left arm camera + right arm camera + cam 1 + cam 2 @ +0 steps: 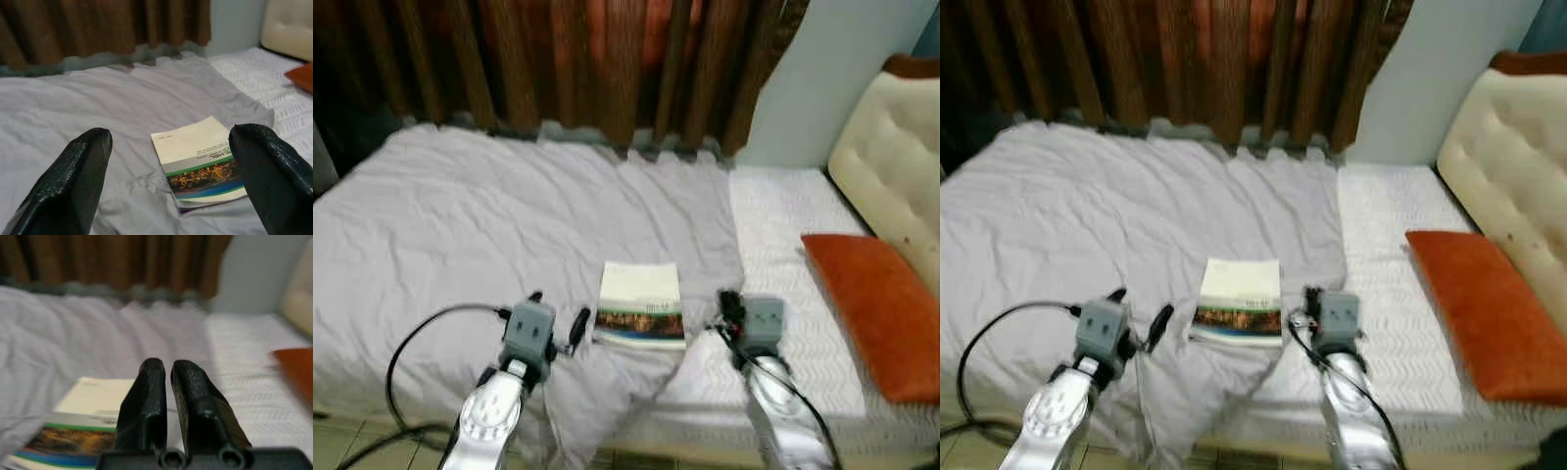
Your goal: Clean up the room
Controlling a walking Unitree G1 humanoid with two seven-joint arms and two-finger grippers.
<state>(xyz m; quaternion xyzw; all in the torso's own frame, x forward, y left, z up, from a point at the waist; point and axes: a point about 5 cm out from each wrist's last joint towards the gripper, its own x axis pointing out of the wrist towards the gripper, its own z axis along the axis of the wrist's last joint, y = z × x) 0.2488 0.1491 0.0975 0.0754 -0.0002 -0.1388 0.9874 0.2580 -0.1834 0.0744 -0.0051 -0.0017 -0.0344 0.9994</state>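
Observation:
A book point(640, 305) with a cream cover and a green and blue picture band lies flat on the grey bedsheet point(489, 225) near the bed's front edge; it also shows as the book point(203, 161) in the left wrist view. My left gripper point(558, 318) hovers just left of it, fingers point(73, 186) spread wide open with nothing between them. My right gripper point(726, 311) sits just right of the book, its two fingers point(146, 401) pressed together and holding nothing.
An orange pillow point(876, 308) lies on the white mattress point(783, 225) at the right, beside a cream padded headboard point(891, 157). Brown curtains point(578, 59) hang behind the bed. A black cable point(411, 343) loops off my left arm over the bed edge.

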